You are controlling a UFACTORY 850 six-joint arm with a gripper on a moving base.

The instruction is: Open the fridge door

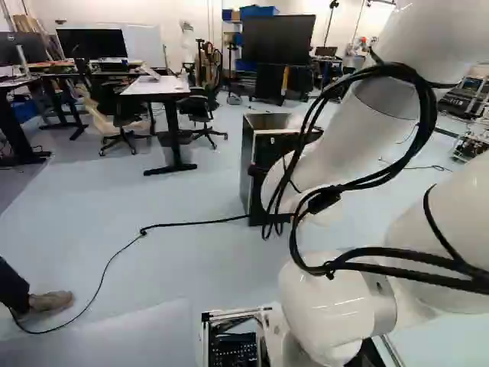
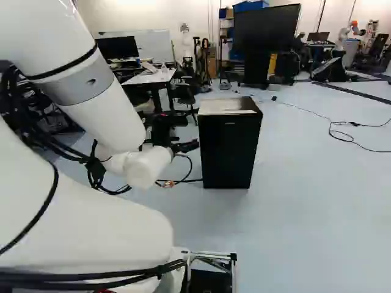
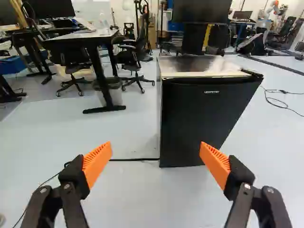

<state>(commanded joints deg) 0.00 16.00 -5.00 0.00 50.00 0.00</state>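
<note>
Facing shut fridge door (image 3: pixel 204 118) | tool (image 2: pixel 188 129) spread — apart | floor (image 3: pixel 280 137) flanks edges (image 3: pixel 161 123)

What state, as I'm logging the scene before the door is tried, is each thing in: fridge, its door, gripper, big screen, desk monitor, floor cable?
Fridge: upright on the floor
Fridge door: shut
Gripper: open, nothing between its fingers
Big screen: dark
Desk monitor: dark
Floor cable: lying loose, running from the fridge
</note>
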